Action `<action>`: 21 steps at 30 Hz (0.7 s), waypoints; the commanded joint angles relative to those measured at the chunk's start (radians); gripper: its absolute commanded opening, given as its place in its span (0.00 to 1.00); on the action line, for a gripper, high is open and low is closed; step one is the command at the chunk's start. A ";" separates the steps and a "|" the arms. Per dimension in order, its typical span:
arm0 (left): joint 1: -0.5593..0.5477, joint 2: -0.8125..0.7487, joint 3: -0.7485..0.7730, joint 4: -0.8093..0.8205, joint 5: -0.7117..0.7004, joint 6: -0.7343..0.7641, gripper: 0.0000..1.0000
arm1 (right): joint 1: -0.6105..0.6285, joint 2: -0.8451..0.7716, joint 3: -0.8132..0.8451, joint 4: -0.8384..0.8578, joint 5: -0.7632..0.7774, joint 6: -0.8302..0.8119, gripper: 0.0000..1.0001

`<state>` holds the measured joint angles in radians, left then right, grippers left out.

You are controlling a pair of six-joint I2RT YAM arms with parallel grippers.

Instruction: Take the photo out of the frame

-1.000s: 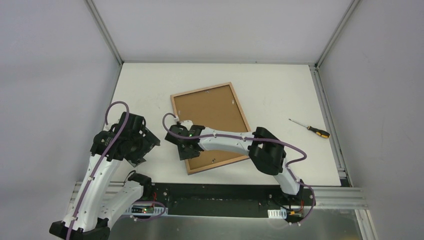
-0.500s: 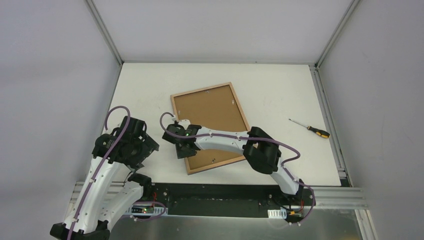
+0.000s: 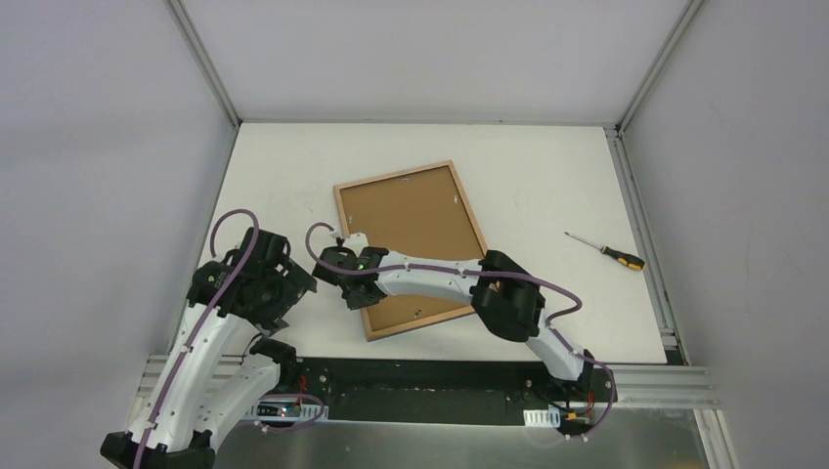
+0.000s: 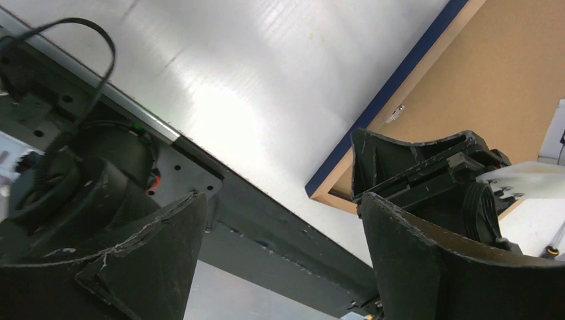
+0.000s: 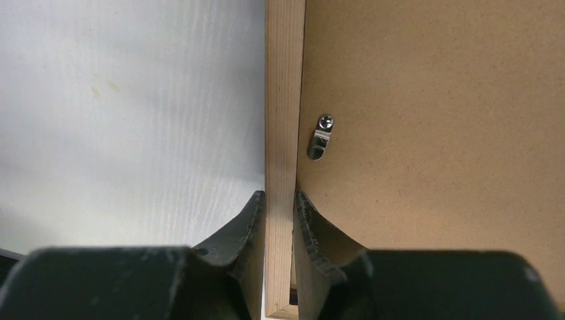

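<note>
Right gripper (image 5: pixel 280 200) clamped on the frame (image 3: pixel 415 220) rim.
The frame lies back-up at the centre of the table (image 3: pixel 547 166), pinched on its wooden edge at 8 o'clock. Left gripper (image 4: pixel 280 207) hovers wide open and empty, farther out at 8 o'clock. The screwdriver (image 3: pixel 606 251) is at 3 o'clock.

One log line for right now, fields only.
right gripper: shut on frame rim | left gripper: open, off frame | frame: back up on table | photo: not visible
</note>
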<state>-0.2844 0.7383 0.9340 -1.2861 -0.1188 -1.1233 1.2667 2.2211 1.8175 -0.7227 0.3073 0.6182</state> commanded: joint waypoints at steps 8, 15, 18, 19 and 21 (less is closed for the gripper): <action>0.020 -0.048 -0.176 0.334 0.223 -0.127 0.95 | -0.130 -0.345 -0.269 0.247 -0.327 -0.068 0.00; 0.027 -0.018 -0.197 0.610 0.344 -0.099 0.97 | -0.235 -0.448 -0.353 0.342 -0.600 -0.015 0.00; 0.027 0.022 -0.188 0.751 0.410 -0.058 0.98 | -0.261 -0.463 -0.341 0.345 -0.671 -0.010 0.00; 0.027 0.042 -0.180 0.784 0.431 -0.044 0.98 | -0.266 -0.469 -0.334 0.342 -0.683 -0.010 0.00; 0.026 0.083 -0.158 0.825 0.469 -0.011 0.97 | -0.276 -0.480 -0.328 0.340 -0.702 -0.008 0.00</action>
<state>-0.2665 0.7612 0.7471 -0.6548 0.2359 -1.2030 0.9936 1.8229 1.4620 -0.4488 -0.2356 0.5766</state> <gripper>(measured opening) 0.975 0.199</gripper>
